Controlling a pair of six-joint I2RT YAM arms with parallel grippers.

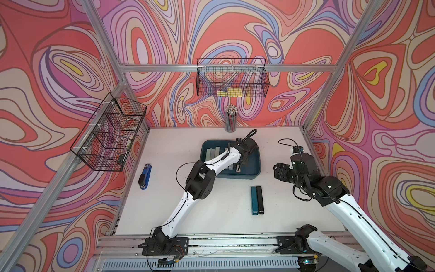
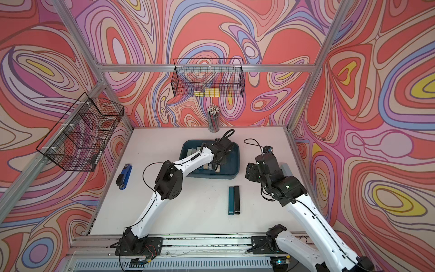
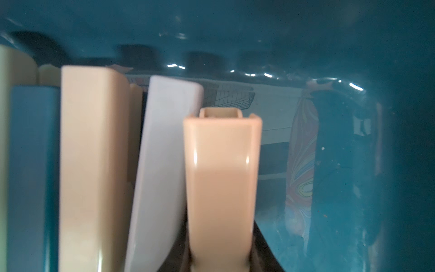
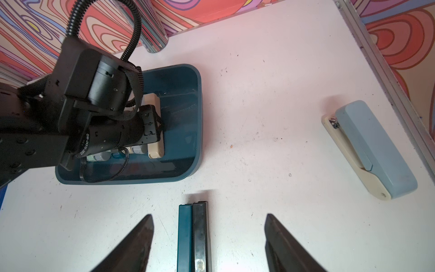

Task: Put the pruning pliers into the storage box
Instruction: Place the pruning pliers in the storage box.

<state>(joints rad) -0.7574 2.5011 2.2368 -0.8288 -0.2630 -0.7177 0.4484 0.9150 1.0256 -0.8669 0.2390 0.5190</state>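
My left gripper (image 1: pixel 239 166) is clamped on the beige pruning pliers (image 3: pixel 221 176) inside the storage box (image 1: pixel 255 169), at twelve o'clock on the white table (image 1: pixel 211 212). My right gripper (image 4: pixel 209 219) hangs with its jaws apart near the teal pliers (image 1: pixel 254 200) and black pliers (image 1: pixel 259 199), which lie at five o'clock from the box. Swirl-patterned walls (image 1: pixel 235 35) enclose us.

Lab rig: aluminium frame (image 1: pixel 164 68), patterned backdrop (image 1: pixel 235 35)
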